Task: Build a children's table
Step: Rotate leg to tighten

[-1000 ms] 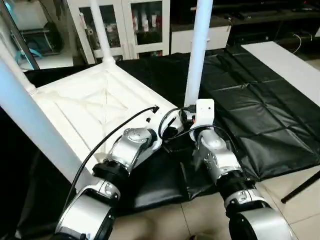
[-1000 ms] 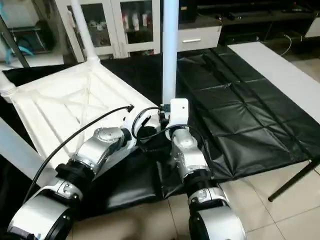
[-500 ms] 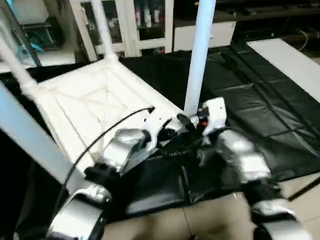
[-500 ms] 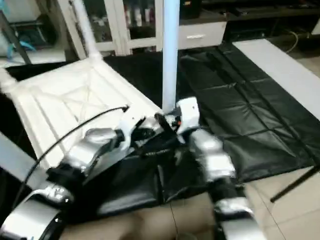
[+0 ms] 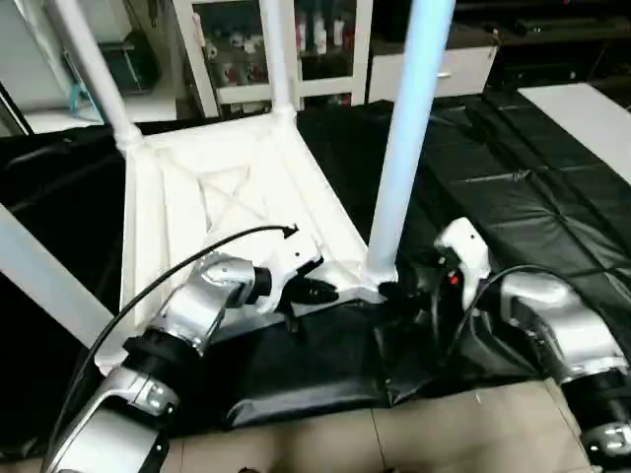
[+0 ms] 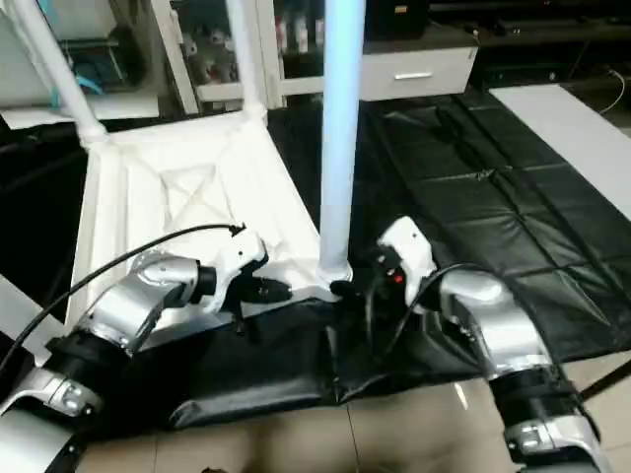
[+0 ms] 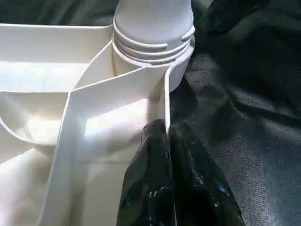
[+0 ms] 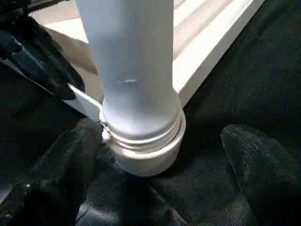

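**Upside-down tabletop, near leg standing in its socket**

The children's table (image 5: 212,202) lies underside up on the black cover, filling the centre-left of the head view, its X-ribs showing and its long axis running from the lower middle of the frame up toward the upper left. The near leg (image 5: 399,148) stands straight up out of the corner socket (image 8: 146,141) at centre frame, long axis vertical, its top running off the upper edge. Other legs rise at the upper left, the upper middle and the left edge.

I'd judge it light, hollow plastic: stiff along the ribs and rim, smooth and a bit slippery on the tubes. A leg is best taken low, just above the ringed collar, where a squeeze won't lever it sideways; the top is best steadied by its rim wall.

The left gripper (image 7: 164,141) has its black fingers pressed together, pinching the rim wall just beside the socket. The right gripper (image 8: 162,160) stands wide apart, one finger on each side of the socket base, touching neither.

The black cover (image 5: 523,168) is creased and bunched under the near corner.
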Robot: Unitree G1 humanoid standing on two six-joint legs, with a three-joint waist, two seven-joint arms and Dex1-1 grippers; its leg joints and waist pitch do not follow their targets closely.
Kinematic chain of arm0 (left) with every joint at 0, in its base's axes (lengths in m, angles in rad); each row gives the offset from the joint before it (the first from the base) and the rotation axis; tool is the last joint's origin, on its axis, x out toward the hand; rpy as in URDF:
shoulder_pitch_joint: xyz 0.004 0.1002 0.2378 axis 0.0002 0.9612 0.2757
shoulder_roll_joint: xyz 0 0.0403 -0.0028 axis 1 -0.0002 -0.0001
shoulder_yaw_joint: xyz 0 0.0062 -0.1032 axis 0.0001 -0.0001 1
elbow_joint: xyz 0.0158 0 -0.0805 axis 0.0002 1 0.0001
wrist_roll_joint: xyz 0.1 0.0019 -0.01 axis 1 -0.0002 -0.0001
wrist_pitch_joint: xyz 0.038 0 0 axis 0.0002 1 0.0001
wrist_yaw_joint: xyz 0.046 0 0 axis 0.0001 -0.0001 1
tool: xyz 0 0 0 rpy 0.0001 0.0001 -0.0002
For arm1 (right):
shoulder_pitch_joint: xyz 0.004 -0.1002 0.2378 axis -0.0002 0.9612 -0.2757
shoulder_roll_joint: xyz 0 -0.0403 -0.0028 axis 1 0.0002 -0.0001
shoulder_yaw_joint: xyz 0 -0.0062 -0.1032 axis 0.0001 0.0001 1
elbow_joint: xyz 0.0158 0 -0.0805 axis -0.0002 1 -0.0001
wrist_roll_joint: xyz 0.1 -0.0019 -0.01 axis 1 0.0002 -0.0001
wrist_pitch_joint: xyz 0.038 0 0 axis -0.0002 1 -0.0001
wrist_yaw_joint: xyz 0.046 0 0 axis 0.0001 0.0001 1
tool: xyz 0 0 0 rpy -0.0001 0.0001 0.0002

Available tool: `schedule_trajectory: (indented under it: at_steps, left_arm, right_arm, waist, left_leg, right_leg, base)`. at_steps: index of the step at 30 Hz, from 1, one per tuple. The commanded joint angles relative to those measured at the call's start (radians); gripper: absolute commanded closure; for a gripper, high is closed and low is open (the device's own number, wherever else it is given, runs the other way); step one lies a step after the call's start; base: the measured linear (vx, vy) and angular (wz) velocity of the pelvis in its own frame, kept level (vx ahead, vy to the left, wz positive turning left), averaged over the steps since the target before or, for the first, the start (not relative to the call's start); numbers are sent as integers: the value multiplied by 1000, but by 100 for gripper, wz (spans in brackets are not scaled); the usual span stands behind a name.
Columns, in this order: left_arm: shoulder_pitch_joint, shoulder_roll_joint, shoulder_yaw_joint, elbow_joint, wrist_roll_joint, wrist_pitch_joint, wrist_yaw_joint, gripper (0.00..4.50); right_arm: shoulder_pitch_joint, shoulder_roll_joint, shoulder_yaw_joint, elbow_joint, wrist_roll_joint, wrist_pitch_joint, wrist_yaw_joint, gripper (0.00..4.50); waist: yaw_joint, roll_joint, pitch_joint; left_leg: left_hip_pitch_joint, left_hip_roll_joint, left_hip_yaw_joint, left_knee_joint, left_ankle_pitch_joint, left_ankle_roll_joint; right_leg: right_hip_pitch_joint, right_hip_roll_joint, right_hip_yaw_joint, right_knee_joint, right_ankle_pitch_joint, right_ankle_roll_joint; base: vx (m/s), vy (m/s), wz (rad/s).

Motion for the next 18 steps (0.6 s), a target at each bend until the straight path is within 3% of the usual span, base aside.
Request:
schedule_trajectory:
  at_steps: [1, 6, 13, 18]
  left_arm:
    - [20, 13, -42, 4, 27, 17, -31, 450]
    - [25, 19, -44, -15, 24, 31, -35, 450]
    - [28, 21, -51, -27, 22, 45, -43, 450]
    - [26, 22, -52, -26, 22, 47, -41, 450]
  right_arm:
    - [-13, -3, 11, -3, -9, 7, 10, 14]
    - [-16, 13, 18, -14, 2, 16, 18, 14]
    - [-43, 58, 31, 29, -14, -11, 6, 14]
    - [-76, 96, 35, 89, -28, -47, -11, 14]
  waist:
    - [0, -14, -58]
    - [3, -16, -60]
    - [-1, -12, -57]
    - [1, -12, -61]
  left_leg:
    - [20, 45, -21, -82, -288, 49]
    - [19, 45, -19, -77, -243, 75]
    - [23, 47, -21, -82, -291, 47]
    - [21, 44, -19, -78, -254, 55]
  right_leg:
    - [35, -25, 16, -61, -239, -239]
    - [39, -25, 15, -56, -197, -256]
    - [33, -22, 15, -60, -253, -244]
    - [37, -23, 15, -54, -195, -259]
  base:
    - [0, 0, 0]
    - [0, 0, 0]
    - [0, 0, 0]
    - [0, 0, 0]
